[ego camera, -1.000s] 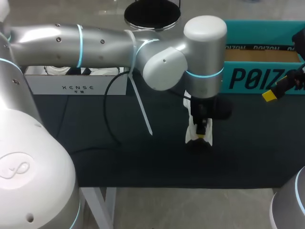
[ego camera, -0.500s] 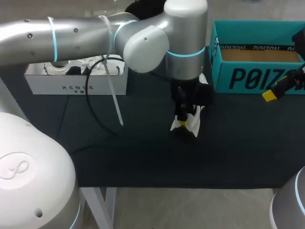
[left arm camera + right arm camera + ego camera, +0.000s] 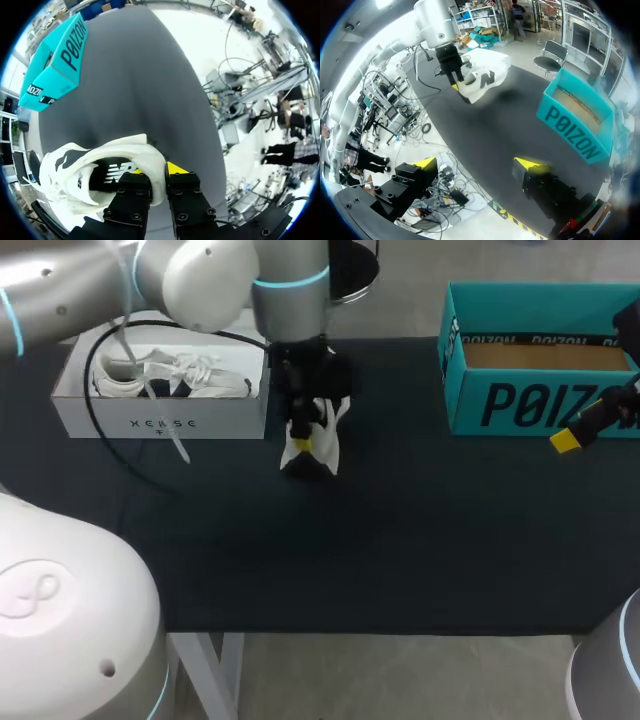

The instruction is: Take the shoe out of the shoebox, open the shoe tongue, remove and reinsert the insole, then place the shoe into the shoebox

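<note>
A white shoe (image 3: 312, 440) with a black logo hangs a little above the dark table, just right of the white shoebox (image 3: 160, 425). My left gripper (image 3: 303, 443) is shut on it from above. In the left wrist view the shoe's (image 3: 100, 170) padded rim sits pinched between the two yellow-tipped fingers of the left gripper (image 3: 154, 170). My right gripper (image 3: 572, 437) stays at the table's right edge in front of the teal shoebox (image 3: 540, 400). In its own view the right gripper (image 3: 479, 165) stands wide open with nothing in it, and the held shoe (image 3: 482, 80) shows far ahead.
The white shoebox holds another white shoe (image 3: 165, 375) with loose laces. The teal box (image 3: 575, 120) is open on top, with a bare brown inside. A black cable (image 3: 115, 455) trails from my left arm over the table's left part.
My left arm has carried the shoe from the table's middle to the left and farther back, up beside the white shoebox. The right arm has kept still.
</note>
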Robot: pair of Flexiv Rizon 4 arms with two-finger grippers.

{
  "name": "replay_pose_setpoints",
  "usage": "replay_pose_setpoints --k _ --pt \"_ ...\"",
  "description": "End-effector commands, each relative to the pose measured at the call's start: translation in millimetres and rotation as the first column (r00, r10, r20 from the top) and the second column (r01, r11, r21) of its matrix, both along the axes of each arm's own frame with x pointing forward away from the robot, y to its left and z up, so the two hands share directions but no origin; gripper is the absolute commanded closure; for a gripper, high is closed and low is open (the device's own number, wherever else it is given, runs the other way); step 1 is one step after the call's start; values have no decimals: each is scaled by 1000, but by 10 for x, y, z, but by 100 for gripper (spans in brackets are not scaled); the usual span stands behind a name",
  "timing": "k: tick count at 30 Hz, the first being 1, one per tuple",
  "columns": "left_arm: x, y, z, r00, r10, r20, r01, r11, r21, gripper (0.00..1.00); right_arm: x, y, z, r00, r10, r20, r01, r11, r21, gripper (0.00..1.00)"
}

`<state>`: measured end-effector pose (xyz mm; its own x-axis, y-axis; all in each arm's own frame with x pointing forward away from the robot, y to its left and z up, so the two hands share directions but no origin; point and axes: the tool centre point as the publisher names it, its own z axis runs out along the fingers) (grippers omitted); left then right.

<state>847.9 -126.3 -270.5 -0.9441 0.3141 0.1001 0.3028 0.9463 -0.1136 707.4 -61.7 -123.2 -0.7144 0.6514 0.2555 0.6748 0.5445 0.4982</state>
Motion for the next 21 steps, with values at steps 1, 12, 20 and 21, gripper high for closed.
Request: replay_pose_setpoints --k 1,12,20,21 --pt "26 207 16 1000 1 -1 -1 1000 -29 100 26 7 -4 1000 2 -4 -2 1000 -2 0" --pt "26 207 16 1000 1 -1 -1 1000 -29 100 26 7 -4 1000 2 -4 -2 1000 -2 0" --pt "56 238 89 1000 -23 8 23 999 -28 100 26 7 -4 1000 2 -4 -2 1000 -2 0" --pt "98 275 156 999 -35 33 35 999 -19 100 26 7 -4 1000 2 -4 -2 1000 -2 0"
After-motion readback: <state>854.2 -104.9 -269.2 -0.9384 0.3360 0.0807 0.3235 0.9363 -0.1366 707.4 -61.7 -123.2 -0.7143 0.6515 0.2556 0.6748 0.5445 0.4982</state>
